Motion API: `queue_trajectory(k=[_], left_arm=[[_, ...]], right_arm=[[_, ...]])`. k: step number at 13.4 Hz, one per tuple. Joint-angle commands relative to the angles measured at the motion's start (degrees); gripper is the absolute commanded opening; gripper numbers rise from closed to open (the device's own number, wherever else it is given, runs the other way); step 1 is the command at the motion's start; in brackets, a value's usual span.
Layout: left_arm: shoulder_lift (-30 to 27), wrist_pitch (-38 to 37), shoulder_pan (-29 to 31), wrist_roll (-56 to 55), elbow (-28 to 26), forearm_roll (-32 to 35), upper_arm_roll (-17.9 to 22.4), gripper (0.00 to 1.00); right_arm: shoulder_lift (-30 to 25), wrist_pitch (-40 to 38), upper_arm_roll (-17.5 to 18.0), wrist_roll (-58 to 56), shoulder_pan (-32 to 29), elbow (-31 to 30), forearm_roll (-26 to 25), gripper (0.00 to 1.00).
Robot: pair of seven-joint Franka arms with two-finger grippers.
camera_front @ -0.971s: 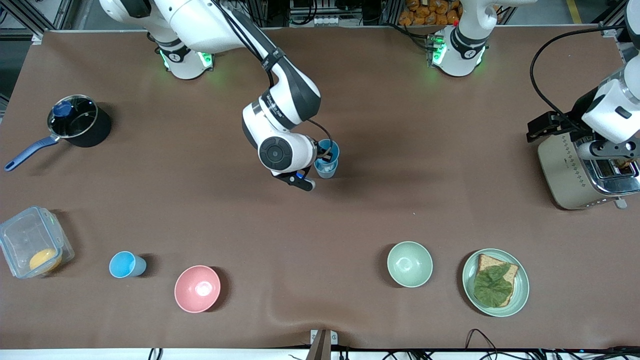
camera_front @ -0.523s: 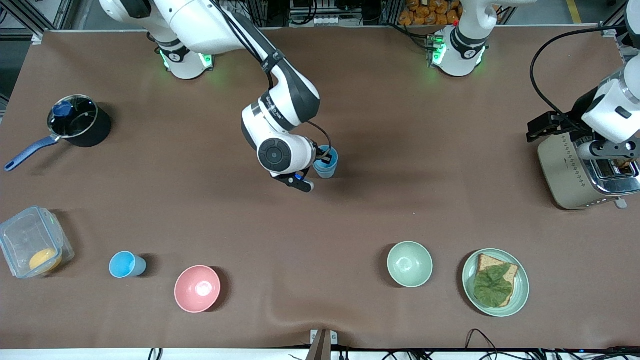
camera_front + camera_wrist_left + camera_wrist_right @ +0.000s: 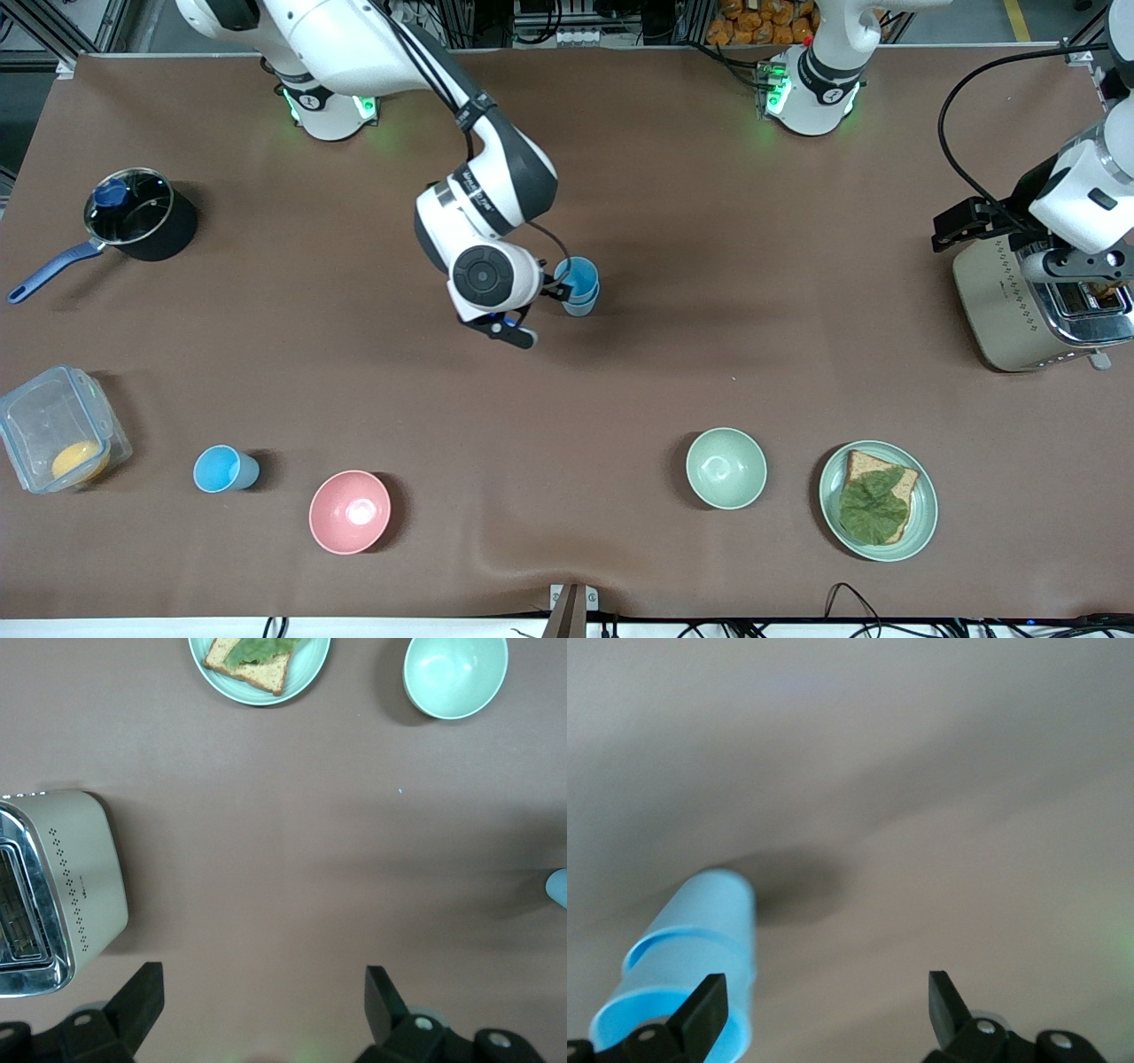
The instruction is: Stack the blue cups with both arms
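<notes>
Front view: right gripper (image 3: pixel 551 288) (open) beside stacked blue cups (image 3: pixel 578 285).

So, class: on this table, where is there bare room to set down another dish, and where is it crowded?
Bare cloth lies between the stacked cups and the toaster, and between the pink bowl and green bowl. It is crowded around the tub, lone cup and pink bowl.

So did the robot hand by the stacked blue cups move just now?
Yes. The right gripper let go and slid off the stacked blue cups, a little toward the pot, at the right arm's end.
</notes>
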Motion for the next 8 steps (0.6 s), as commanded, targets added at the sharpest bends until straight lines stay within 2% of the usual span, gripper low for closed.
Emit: queue_trajectory(k=[1, 5, 8], left_arm=[[-0.36, -0.46, 0.06, 1.22, 1.26, 0.24, -0.50, 1.00], [0.08, -0.64, 0.58, 1.22, 2.05, 0.32, -0.33, 1.00], [0.08, -1.86, 0.67, 1.22, 3.63, 0.50, 0.03, 1.00]], right_arm=[[-4.26, -6.39, 0.41, -2.58, -7.43, -0.76, -4.77, 1.00], [-5.93, -13.35, 0.41, -28.12, -22.81, -0.23, -10.04, 1.00], [-7.43, -14.23, 0.50, -36.94, -30.11, -0.23, -14.53, 1.00]])
